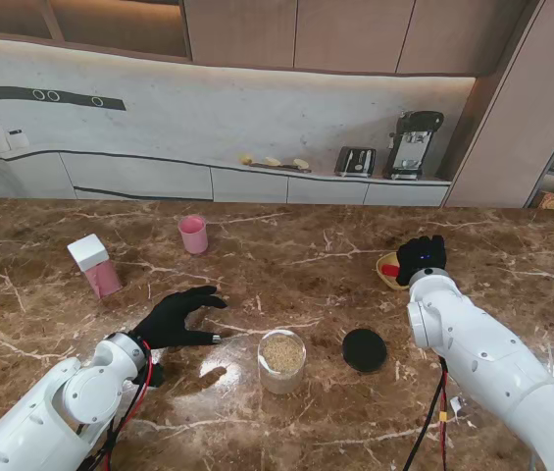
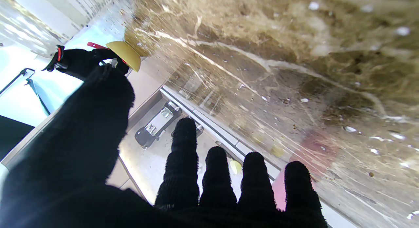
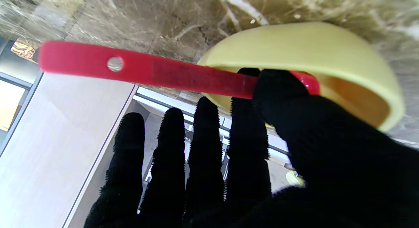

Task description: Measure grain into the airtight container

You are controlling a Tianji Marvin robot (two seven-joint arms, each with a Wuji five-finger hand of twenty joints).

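Grain jar uncovered, black lid beside; right hand over yellow bowl.

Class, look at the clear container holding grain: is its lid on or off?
Off. The clear container stands open-topped, its grain showing, and the black round lid lies flat on the table to its right.

On the marble tabletop, a clear container with grain in it stands near me, its black lid lying just to its right. The left hand, fingers spread, hovers left of the container. The right hand covers a yellow bowl. A pink cup and a white-capped pink box stand farther left.
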